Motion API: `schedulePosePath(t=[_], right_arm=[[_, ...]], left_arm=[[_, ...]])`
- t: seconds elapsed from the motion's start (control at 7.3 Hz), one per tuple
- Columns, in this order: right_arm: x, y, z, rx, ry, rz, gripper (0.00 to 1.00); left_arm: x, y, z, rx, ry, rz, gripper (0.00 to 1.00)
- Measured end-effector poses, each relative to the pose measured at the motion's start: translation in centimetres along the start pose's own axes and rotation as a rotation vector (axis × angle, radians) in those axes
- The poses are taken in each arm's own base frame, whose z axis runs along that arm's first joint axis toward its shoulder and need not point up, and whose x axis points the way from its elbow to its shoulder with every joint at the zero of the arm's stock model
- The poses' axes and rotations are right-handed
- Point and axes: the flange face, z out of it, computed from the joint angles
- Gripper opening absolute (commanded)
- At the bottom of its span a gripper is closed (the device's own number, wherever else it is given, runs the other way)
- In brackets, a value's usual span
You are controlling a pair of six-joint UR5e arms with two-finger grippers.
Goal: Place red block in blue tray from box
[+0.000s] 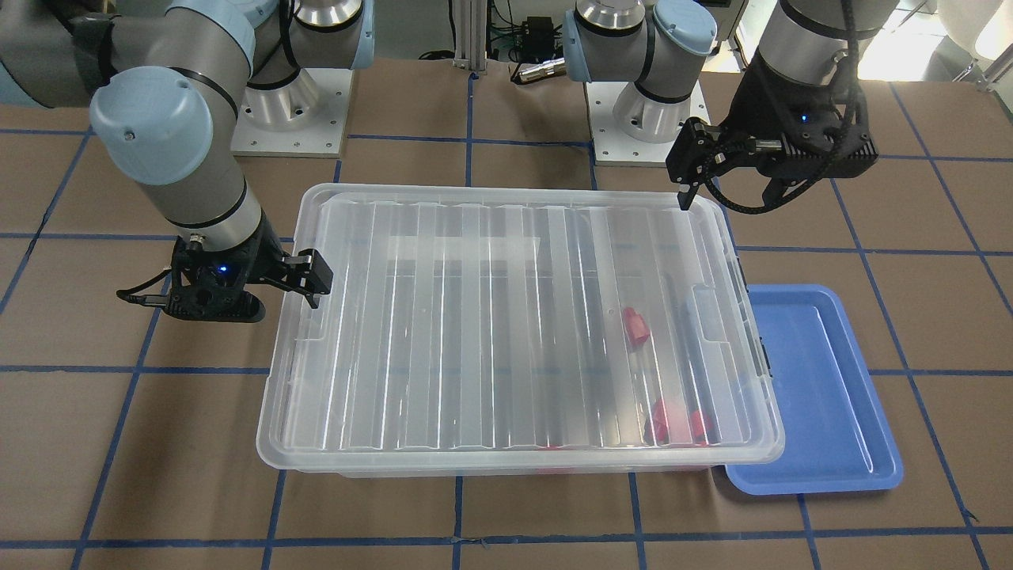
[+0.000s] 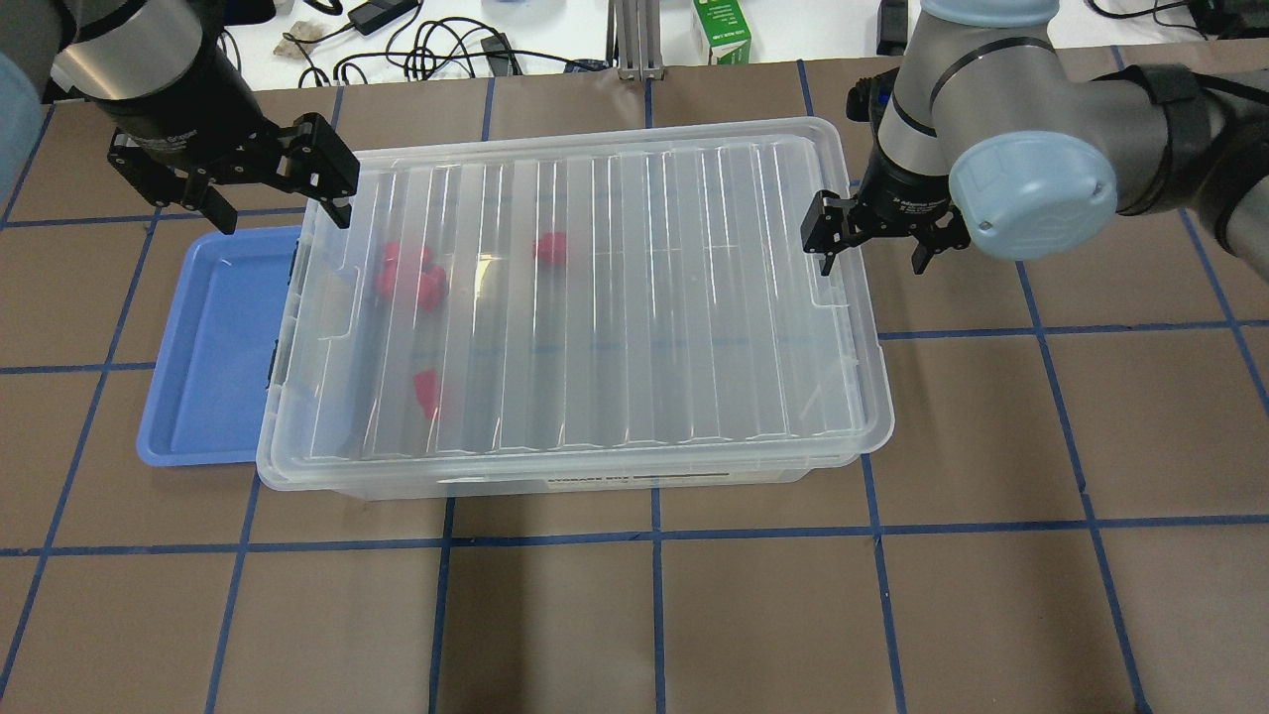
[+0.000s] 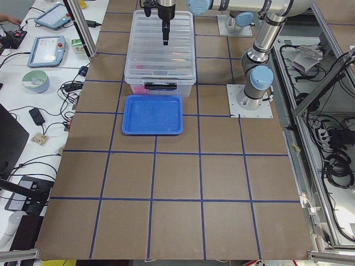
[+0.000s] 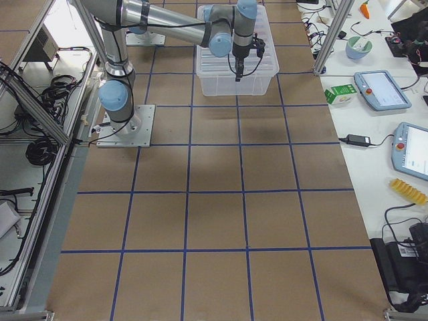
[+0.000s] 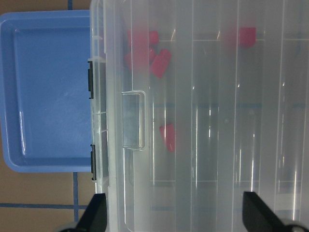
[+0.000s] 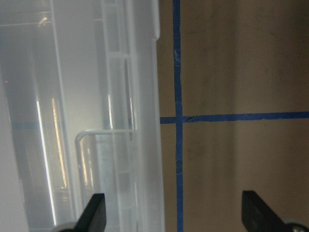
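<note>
The left gripper [image 2: 280, 203] and the right gripper [image 2: 872, 260] both hang wide open and empty over opposite short ends of the lidded box [image 2: 684, 327], where the red block [image 2: 551, 248] lies among what look like several others, blurred by the lid, with the blue tray [image 2: 213, 347] just beside the left end.

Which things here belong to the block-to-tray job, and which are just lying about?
Job: red blocks, seen through the lid; box, closed; blue tray beside it; left gripper and right gripper, both open, at the box's two ends.
Lying about: green carton; cables; teach pendants.
</note>
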Motion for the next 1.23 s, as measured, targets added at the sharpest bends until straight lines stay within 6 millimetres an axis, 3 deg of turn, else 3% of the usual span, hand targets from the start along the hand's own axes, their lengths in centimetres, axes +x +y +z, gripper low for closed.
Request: schedulePosePath(t=[0.41,0.82,1.23], right_arm=[[3.6,-0.5,0.6,-0.012,0.071,0.018,1.00],[10.0,-1.5,0.6,-0.024,0.071,0.006,1.00],[14.6,-1.9,0.5,-0.028,0.070,-0.008,1.00]], left_arm=[[0.0,0.0,-0.1,0.003,0.003,0.000,1.00],[0.0,0.1,-0.3,0.005,0.004,-0.001,1.00],[0.0,0.1,-0.1,0.001,0.004,0.000,1.00]])
